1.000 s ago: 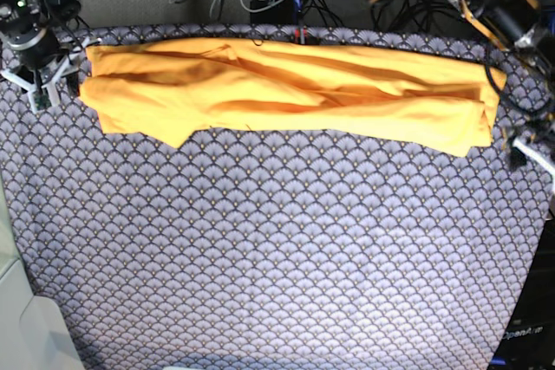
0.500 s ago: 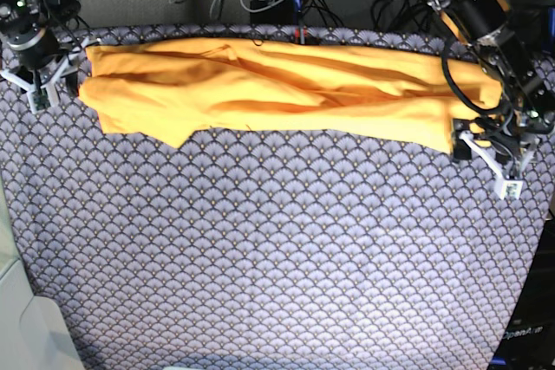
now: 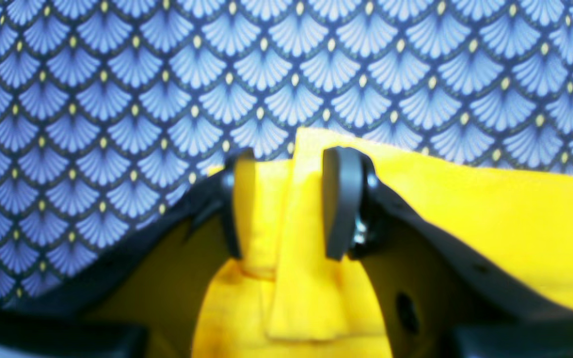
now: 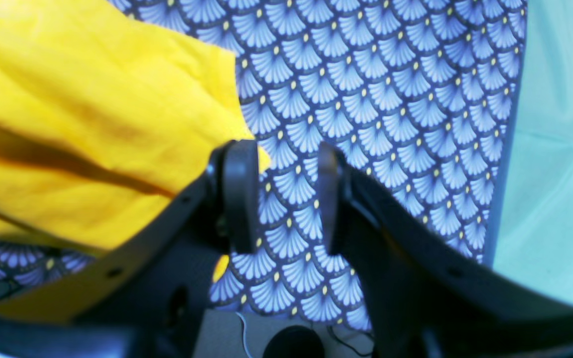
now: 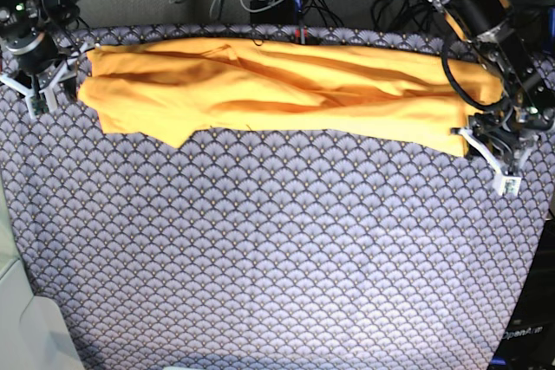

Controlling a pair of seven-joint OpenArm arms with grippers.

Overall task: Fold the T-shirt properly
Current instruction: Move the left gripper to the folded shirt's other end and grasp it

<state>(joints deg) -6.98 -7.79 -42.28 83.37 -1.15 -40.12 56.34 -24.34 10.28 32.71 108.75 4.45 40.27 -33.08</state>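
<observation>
Orange T-shirt [image 5: 286, 93] folded lengthwise, lying across far table edge

The base view was evenly and softly lit, with only faint shadows in the folds of the T-shirt [image 5: 286, 88] and no glare on the patterned cloth [image 5: 277, 257]. Both wrist views were rendered brighter and oversaturated, the shirt turned to vivid yellow. The black fingers [image 3: 341, 199] and nearest fabric were blurred, while the scale pattern farther off was held fairly sharp.
</observation>
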